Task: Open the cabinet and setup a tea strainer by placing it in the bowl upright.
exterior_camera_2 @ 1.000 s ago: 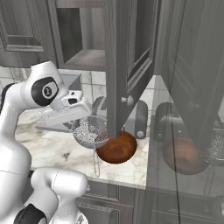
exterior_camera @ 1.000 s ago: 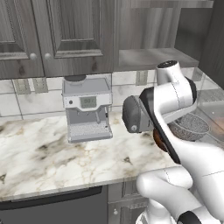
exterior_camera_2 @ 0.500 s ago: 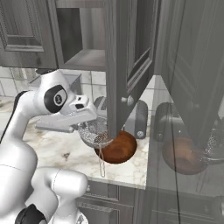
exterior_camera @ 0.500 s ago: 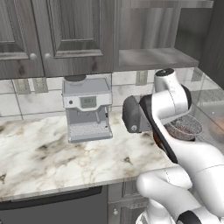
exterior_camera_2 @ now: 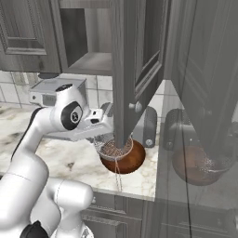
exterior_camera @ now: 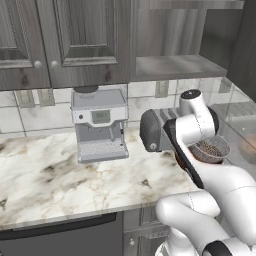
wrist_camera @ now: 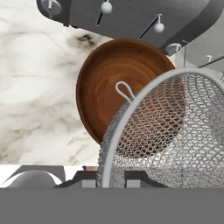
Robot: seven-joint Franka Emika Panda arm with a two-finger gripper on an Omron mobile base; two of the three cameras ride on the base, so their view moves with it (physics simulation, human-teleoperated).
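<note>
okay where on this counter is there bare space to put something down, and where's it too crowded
Bare marble lies left and in front of the coffee machine, out to the counter edge. It is crowded at the right end: toaster, bowl, the open cabinet door hanging over it, and the pincer carrying the tea strainer above the bowl.
</note>
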